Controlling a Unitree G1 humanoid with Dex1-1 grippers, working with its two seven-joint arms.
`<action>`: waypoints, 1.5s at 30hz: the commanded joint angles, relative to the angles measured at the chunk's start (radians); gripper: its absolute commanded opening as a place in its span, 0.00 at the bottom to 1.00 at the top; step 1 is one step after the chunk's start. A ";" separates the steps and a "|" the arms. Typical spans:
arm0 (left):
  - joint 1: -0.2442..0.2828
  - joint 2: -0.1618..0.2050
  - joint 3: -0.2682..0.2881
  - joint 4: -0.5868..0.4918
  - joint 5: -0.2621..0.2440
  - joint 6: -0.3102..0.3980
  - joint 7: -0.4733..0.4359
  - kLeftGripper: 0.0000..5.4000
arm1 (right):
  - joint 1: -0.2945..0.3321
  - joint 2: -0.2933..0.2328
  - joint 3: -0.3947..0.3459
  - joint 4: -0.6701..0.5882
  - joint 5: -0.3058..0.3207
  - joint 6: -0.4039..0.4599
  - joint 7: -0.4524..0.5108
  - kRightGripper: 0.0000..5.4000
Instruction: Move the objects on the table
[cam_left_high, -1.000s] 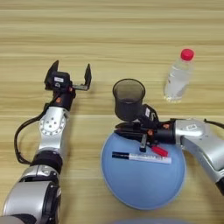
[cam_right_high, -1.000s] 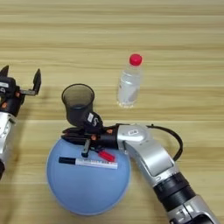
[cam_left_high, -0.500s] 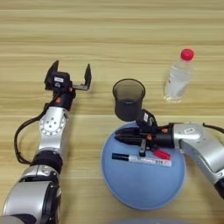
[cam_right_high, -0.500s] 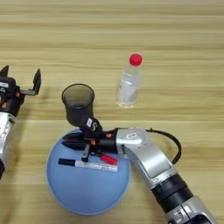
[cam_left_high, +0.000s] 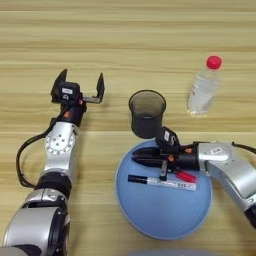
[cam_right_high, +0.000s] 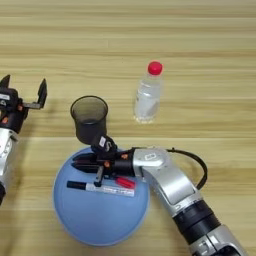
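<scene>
Plate (cam_left_high: 150, 220): blue, round, nearest the robot on the worktop (cam_left_high: 125, 45); it carries the marker and the pen.
Marker (cam_left_high: 162, 182): white w/ black cap, lies flat on the plate, cap end toward robot's left, just in front of the right gripper.
Pen (cam_left_high: 176, 173): body hidden by the gripper, red end showing at about mid-plate; lies partly under or between the right gripper's fingers, can't tell where its far tip ends.
Right gripper (cam_left_high: 141, 160): low over the plate's far half, pointing toward robot's left, fingers nearly together w/ only a thin gap. Looks to be touching or pinching the pen, but contact can't be confirmed from either view.
Risk 1: if the pinch is only on the pen's edge, pen may slip out on lift & roll off the plate.
Risk 2: marker lies just beside the pen; a sweep or a low lift could drag it along or nudge it toward the plate rim.
Risk 3: cup stands right behind the gripper; a rise or swing to the far side could clip it & tip it.
Cup (cam_left_high: 147, 113): dark translucent, upright, at the plate's far edge.
Left gripper (cam_left_high: 80, 87): on robot's left, well apart from the other things, fingers spread wide, holds nothing, idle.
Bottle (cam_left_high: 204, 86): clear, red cap, upright, farthest back on the right, apart from cup & arms.
</scene>
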 joint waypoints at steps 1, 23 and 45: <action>-0.010 0.006 -0.001 0.003 0.000 -0.005 -0.008 1.00 | 0.009 -0.005 0.006 0.015 -0.018 -0.005 0.007 0.06; -0.013 0.005 -0.001 0.007 0.000 -0.007 -0.008 1.00 | 0.012 -0.003 0.000 0.009 -0.026 -0.031 0.023 0.39; -0.024 0.006 0.001 0.023 0.000 -0.010 -0.009 1.00 | 0.010 -0.035 -0.082 -0.217 0.031 -0.036 0.009 0.81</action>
